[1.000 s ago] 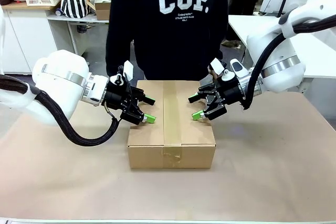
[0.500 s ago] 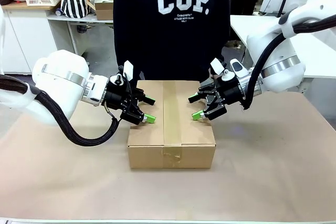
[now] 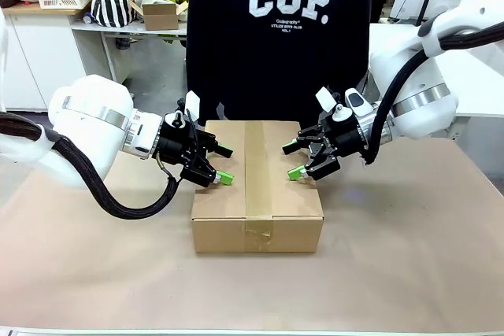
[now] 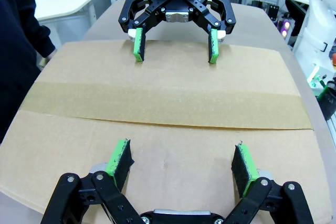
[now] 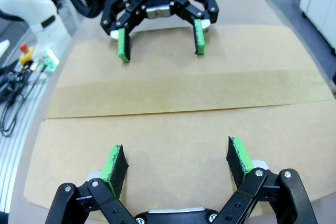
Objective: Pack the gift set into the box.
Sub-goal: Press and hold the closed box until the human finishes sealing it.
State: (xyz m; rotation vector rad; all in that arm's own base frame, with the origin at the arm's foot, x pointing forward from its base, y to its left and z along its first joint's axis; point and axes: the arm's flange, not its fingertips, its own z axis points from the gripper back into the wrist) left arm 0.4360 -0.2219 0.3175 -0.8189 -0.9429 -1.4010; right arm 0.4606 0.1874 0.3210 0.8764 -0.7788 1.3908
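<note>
Two robot hands hang over a taped box in the middle of the tabletop.

Front view: the box (image 3: 257,194) sits in the middle of the tabletop (image 3: 409,265), flaps shut, with a strip of tape (image 3: 257,171) down its top. The left hand (image 3: 223,164) is over the box's left side and the right hand (image 3: 293,160) is over its right side, both with fingers apart and holding nothing. A person (image 3: 277,37) in a dark top stands at the far edge.
Left wrist view: the left hand (image 4: 181,163) has its green pads spread wide just above the box (image 4: 157,77). The right hand (image 4: 175,45) faces it across the tape (image 4: 163,107).
Right wrist view: the right hand (image 5: 178,163) is spread above the box (image 5: 173,129), and the left hand (image 5: 160,38) faces it across the tape (image 5: 184,94).
</note>
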